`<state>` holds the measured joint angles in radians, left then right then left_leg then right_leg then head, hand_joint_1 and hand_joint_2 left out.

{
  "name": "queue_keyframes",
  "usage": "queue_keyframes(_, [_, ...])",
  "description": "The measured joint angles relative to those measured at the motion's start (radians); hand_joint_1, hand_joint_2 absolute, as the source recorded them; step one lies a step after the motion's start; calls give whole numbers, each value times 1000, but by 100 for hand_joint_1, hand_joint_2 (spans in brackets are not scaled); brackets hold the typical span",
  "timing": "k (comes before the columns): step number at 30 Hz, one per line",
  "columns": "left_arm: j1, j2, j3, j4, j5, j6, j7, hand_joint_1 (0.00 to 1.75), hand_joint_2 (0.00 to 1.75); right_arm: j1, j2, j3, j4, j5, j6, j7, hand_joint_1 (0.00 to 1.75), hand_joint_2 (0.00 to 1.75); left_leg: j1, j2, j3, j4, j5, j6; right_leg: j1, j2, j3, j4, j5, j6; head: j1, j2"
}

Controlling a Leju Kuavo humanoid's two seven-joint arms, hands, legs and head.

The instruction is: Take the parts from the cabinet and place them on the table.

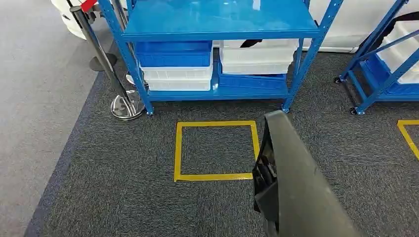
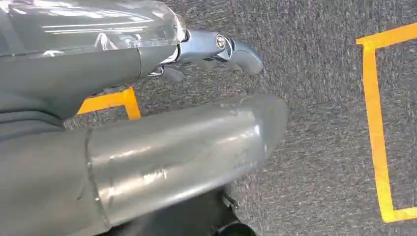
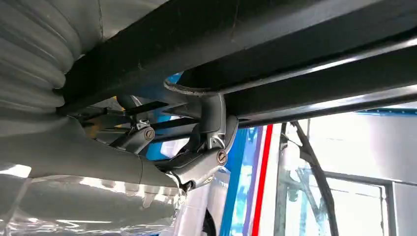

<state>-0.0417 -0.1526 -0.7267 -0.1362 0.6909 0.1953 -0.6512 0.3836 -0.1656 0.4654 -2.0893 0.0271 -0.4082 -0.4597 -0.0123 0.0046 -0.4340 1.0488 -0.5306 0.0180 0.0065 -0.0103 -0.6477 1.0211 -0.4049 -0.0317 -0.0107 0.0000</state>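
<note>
In the right wrist view we found the fingers point(image 3: 209, 123) of the right hand point(image 3: 196, 147) curled round the edge of a dark part point(image 3: 275, 44), gripping it; the part ran as long black bars across that view, and in the head view the same part point(image 1: 291, 182) stood as a broad dark panel tilted up from the lower right, above the carpet point(image 1: 123, 187). In the left wrist view we saw the left hand point(image 2: 211, 51) over the carpet point(image 2: 319, 123), its thumb point(image 2: 187, 152) large in the foreground and one finger point(image 2: 243, 54) reaching out past it with nothing visibly in it; the remaining fingers were hidden, but that hand was spread open.

Beyond the part, a square of yellow tape point(image 1: 216, 150) lay on the carpet; behind it stood the blue cabinet point(image 1: 217, 29), its lower shelf carrying blue bins point(image 1: 173, 53) and white bins point(image 1: 257, 57) stacked side by side; a chrome barrier post point(image 1: 126, 106) stood just beside the cabinet's left leg; a second blue rack point(image 1: 380, 64) stood at the right; more yellow tape point(image 1: 407, 136) lay near it.
</note>
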Motion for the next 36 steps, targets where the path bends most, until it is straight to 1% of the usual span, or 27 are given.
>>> queue_keyframes(1, [-3, 0, 0, 0, 0, 0, 0, 0, 0, 1, 0, 0, -1, 0, -2, 0, 175, 175, -1, 0, 41, -84, -29, 1, 0, -3, -4, 1, 11, 5, 1, 0])
queue_keyframes(2, [-5, 0, -1, 0, 0, 0, -1, 0, 0, 2, 0, 1, -1, 0, -3, -1, 175, 175, -4, 0, 37, -93, -35, 3, -2, -6, -11, -1, 25, 10, 1, 0])
queue_keyframes(4, [-1, 0, -4, 0, 0, 0, -1, 0, 0, 4, 0, 5, -1, 0, -6, -2, 175, 175, -2, -1, 19, -95, -10, 13, -1, -7, -16, -11, 53, 22, 1, 0])
queue_keyframes(5, [-1, -1, -5, 0, 0, -1, -2, 0, 0, 4, 0, 5, -1, 0, -7, -3, 175, 175, 7, 8, 10, -103, 6, 17, -5, 1, -23, -3, 36, 26, 2, 0])
queue_keyframes(6, [-1, -1, -6, 0, 0, -1, -2, 0, 0, 8, 0, 5, -1, 0, -8, -3, 175, 175, 6, 6, -5, -102, 19, 26, -4, 5, -36, 26, -27, 30, 4, 0])
queue_keyframes(8, [6, -1, -6, 0, 0, -1, -2, 0, 0, 10, 0, 7, -1, 1, -11, -5, 175, 175, 5, 13, -37, -96, 41, 31, -12, 8, -62, 161, -162, 39, 10, 0])
queue_keyframes(9, [4, -1, -6, 0, 0, -2, -2, 0, 0, 10, 0, 8, -1, 2, -11, -5, 175, 175, 5, 14, -56, -90, 52, 31, -15, 8, -72, 232, -194, 43, 9, 0])
queue_keyframes(10, [2, -1, -6, 0, 0, -2, -2, 0, 0, 10, 0, 9, 0, 4, -12, -5, 175, 175, 5, 14, -73, -83, 62, 30, -17, 8, -75, 286, -192, 46, 12, 0])
queue_keyframes(11, [1, -1, -6, 0, 0, -2, -2, 0, 0, 10, 0, 9, 0, 6, -14, -5, 175, 175, 5, 14, -93, -75, 71, 28, -21, 8, -63, 307, -156, 49, 12, 0])
queue_keyframes(13, [1, -1, -7, 0, 0, -4, -2, 0, 0, 10, 0, 11, 1, 12, -15, -4, 175, 175, 5, 14, -136, -54, 88, 20, -26, 7, 18, 235, -76, 50, 11, 0])
queue_keyframes(14, [1, -1, -7, 0, 0, -5, -2, 0, 0, 9, 0, 13, 1, 13, -16, -4, 175, 175, 5, 13, -153, -43, 95, 16, -28, 8, 90, 148, -76, 47, 11, 0])
queue_keyframes(15, [1, -1, -8, 0, 0, -5, -3, 0, 0, 8, 0, 13, 1, 15, -18, -4, 175, 175, 4, 12, -163, -35, 100, 11, -27, 8, 162, 51, -132, 42, 11, 0])
queue_keyframes(16, [0, -2, -9, 0, -1, -5, -5, 0, 0, 6, 0, 13, 1, 16, -18, -5, 175, 175, 1, 10, -166, -26, 104, 6, -20, 10, 209, -29, -162, 38, 11, 0])
queue_keyframes(19, [0, -1, -17, 0, 0, -5, -5, 0, 0, 6, 0, 14, 1, 19, -18, -5, 175, 175, 7, 10, -174, -32, 134, -14, -10, 8, 188, -23, -145, 20, 12, 0])
queue_keyframes(20, [4, 0, -18, 1, 0, -5, -5, 0, 0, 8, 1, 14, 2, 19, -18, -5, 175, 175, 7, 6, -181, -29, 137, -20, -20, 5, 176, -31, -128, 11, 14, 0])
queue_keyframes(22, [3, 0, -19, 1, 0, -6, -6, 0, 0, 7, 3, 16, 2, 19, -18, -5, 175, 175, 14, 2, -209, 40, 22, -30, -19, 0, 143, -29, -102, -7, 7, 0])
queue_keyframes(24, [5, 0, -20, 1, 1, -9, -6, 0, 0, 7, 4, 17, 2, 22, -21, -5, 175, 175, 16, 2, -235, 178, -89, -37, -16, 0, 109, -27, -80, -7, 5, 0])
queue_keyframes(25, [4, 0, -20, 1, 4, -11, -8, 0, 0, 8, 4, 17, 2, 26, -24, -4, 175, 175, 16, 2, -240, 235, -95, -39, -15, 0, 92, -26, -71, -6, 5, 0])
queue_keyframes(26, [4, 0, -20, 1, 13, -12, -6, 0, 0, 8, 5, 17, 2, 34, -34, -2, 175, 175, 16, 2, -236, 271, -60, -40, -15, 0, 74, -23, -59, -4, 4, 0])
queue_keyframes(27, [4, 1, -20, 1, 20, -12, 2, 0, 0, 9, 6, 17, 2, 44, -48, -1, 175, 175, 16, 2, -219, 271, -2, -38, -14, -1, 56, -20, -48, -2, 4, 0])
queue_keyframes(28, [5, 1, -20, 1, 21, -9, 11, 0, 0, 10, 9, 16, 2, 56, -62, -1, 175, 175, 16, 2, -187, 240, 49, -35, -13, -2, 40, -15, -38, 0, 5, 0])
queue_keyframes(29, [7, 1, -20, 1, 21, 1, 20, 0, 0, 12, 13, 15, 2, 74, -84, -1, 175, 175, 16, 2, -135, 174, 71, -30, -12, -1, 27, -11, -31, 2, 4, 0])
queue_keyframes(30, [6, 2, -21, 1, 21, 11, 26, 0, 0, 13, 19, 11, 2, 90, -105, -2, 175, 175, 14, 0, -56, 66, 43, -20, -12, -2, 21, -4, -24, 5, 4, 0])
queue_keyframes(31, [5, 4, -21, 1, 21, 22, 31, 0, 0, 15, 27, 7, 2, 103, -121, -1, 175, 175, 8, 1, 16, -45, -9, -15, -8, 0, 18, 3, -19, 11, 4, 0])
queue_keyframes(32, [3, 4, -22, 1, 22, 28, 36, 0, 0, 16, 32, 2, 1, 112, -134, 0, 175, 175, 8, 1, 33, -91, -35, -13, -8, -3, 17, 4, -14, 17, 6, 0])
queue_keyframes(35, [4, 5, -23, 1, 32, 44, 51, 0, 0, 18, 45, -14, 1, 130, -158, 6, 175, 175, 7, 3, 22, -98, -13, 11, -10, -5, 16, -5, 12, 37, 6, 0])
queue_keyframes(36, [5, 5, -23, 2, 33, 47, 54, 0, 0, 22, 47, -21, 2, 131, -162, 9, 175, 175, 11, 8, 18, -101, 0, 17, -16, 2, 8, 10, -8, 41, 5, 0])
